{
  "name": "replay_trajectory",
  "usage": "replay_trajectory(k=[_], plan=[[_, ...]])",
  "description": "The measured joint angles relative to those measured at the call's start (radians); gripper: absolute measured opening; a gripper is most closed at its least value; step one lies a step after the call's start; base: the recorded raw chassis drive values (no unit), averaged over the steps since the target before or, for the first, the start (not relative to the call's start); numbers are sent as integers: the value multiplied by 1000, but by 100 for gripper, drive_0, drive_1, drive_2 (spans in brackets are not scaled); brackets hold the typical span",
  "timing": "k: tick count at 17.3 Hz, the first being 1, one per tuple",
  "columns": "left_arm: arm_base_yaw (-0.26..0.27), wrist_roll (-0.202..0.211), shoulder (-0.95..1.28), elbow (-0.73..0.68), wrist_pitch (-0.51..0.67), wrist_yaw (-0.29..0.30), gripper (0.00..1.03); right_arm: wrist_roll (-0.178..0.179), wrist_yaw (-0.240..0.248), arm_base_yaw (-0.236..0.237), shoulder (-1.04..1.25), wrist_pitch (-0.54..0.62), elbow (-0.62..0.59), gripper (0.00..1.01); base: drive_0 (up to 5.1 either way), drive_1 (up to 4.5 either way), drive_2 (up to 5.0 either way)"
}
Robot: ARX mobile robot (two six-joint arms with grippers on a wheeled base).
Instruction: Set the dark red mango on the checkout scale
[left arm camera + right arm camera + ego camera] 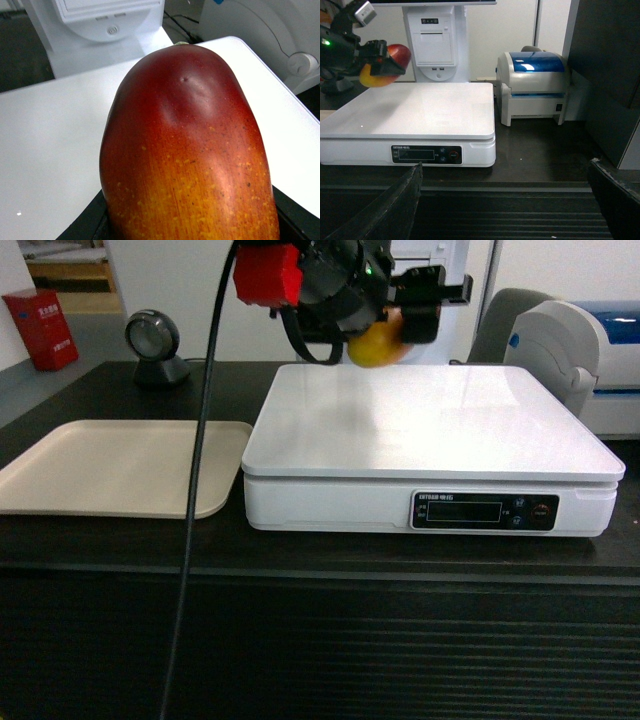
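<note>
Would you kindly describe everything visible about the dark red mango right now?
The dark red mango is oval, smooth and glossy. Its skin is deep red at the far end, blending to speckled orange-yellow near the camera, with a small dimple and a stem nub at the tip. It is gripped in the left pincer, whose black fingers press its sides. It hangs in the air above the back of the scale, apart from the white platform.
</note>
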Motion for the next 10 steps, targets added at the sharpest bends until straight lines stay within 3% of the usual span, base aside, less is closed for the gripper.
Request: replay_trajectory(k=[1, 4, 7, 10], plan=[[-31, -72, 20, 0, -23, 0, 60, 0, 0, 0, 0, 0, 0, 98, 0, 0, 0], [-54, -150, 37, 11, -48, 7, 60, 0, 0, 0, 0, 0, 0, 98, 0, 0, 0], [-69, -198, 67, 31, -65, 6, 60, 0, 0, 0, 0, 0, 0, 98, 0, 0, 0], [-70, -208, 76, 36, -76, -1, 60, 0, 0, 0, 0, 0, 0, 98, 0, 0, 0]])
